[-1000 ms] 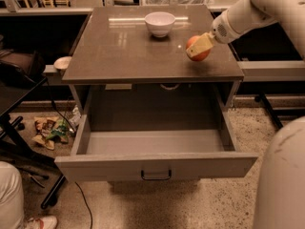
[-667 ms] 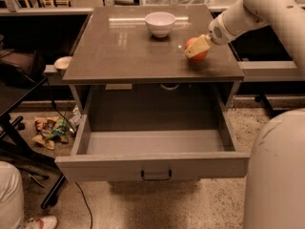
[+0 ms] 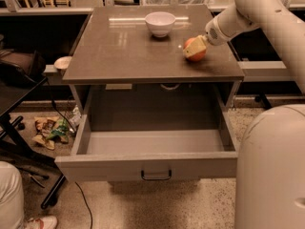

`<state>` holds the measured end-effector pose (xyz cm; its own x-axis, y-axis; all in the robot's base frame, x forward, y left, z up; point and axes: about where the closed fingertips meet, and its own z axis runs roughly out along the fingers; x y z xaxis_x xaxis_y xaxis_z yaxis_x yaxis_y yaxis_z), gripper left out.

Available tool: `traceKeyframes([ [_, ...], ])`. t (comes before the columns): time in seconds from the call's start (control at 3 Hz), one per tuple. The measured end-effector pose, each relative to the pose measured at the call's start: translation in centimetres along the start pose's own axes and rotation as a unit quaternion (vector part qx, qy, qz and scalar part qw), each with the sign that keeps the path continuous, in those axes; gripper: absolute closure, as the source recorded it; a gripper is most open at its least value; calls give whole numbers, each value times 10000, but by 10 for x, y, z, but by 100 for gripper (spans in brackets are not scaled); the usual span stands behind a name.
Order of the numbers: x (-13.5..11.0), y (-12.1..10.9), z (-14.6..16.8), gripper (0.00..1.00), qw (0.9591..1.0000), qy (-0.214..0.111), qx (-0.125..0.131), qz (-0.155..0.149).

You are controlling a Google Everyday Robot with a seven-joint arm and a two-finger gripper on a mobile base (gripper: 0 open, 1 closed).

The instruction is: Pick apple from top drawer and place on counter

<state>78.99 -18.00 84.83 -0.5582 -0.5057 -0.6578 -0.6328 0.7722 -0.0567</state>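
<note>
The apple (image 3: 196,51), red-orange with a yellowish patch, is at the right side of the counter (image 3: 128,46), touching or just above its surface. My gripper (image 3: 194,47) reaches in from the right on the white arm and is opening at the apple; one pale finger lies across its front. The top drawer (image 3: 143,165) is pulled fully out below the counter. Its grey inside shows nothing in it, and its dark bar handle (image 3: 156,175) faces me.
A white bowl (image 3: 160,23) stands at the counter's back middle, left of the apple. My white base (image 3: 271,171) fills the lower right. Litter (image 3: 51,130) lies on the speckled floor at left, beside a black stand (image 3: 19,142). A person's leg (image 3: 9,199) is at the bottom left.
The apple and gripper have barely shifted, a little left and down towards the counter. My arm and base take up more of the right side of the view.
</note>
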Motion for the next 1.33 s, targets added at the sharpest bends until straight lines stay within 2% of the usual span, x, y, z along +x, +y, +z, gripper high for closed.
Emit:
traceKeyframes([
  [1.0,-5,-4,2,11,9998,-40,133,-115],
  [1.33,-7,-3,-4,0,9996,-89,189,-182],
])
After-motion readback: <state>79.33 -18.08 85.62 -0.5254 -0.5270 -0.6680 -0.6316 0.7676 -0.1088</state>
